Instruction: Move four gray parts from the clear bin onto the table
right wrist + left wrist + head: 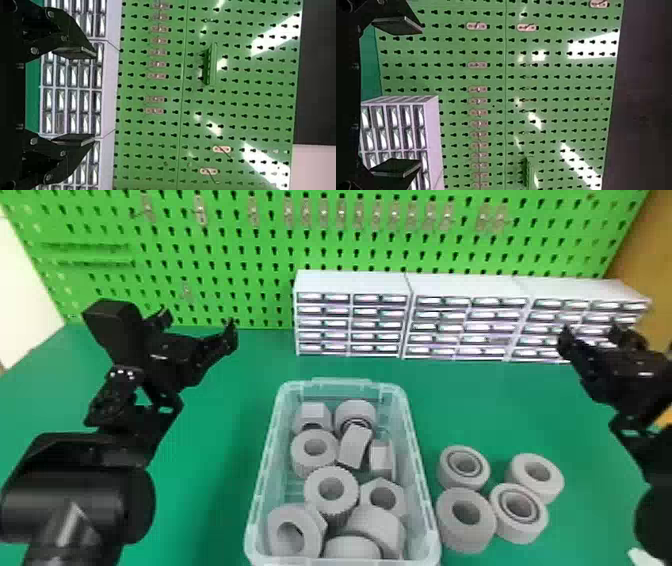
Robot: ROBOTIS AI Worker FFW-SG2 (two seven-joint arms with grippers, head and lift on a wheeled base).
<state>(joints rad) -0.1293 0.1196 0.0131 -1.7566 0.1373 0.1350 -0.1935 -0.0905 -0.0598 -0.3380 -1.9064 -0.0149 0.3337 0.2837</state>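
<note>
with four gray parts [505, 522] set down between the clear bin [341, 382] and the tabletop's [220, 440] right edge, the count seems met, so the left gripper [198, 322] and right gripper [591, 331], both spread and empty, are best held high, clear of everything.

No readable text, labels, brands, numbers or signs in any view.
</note>
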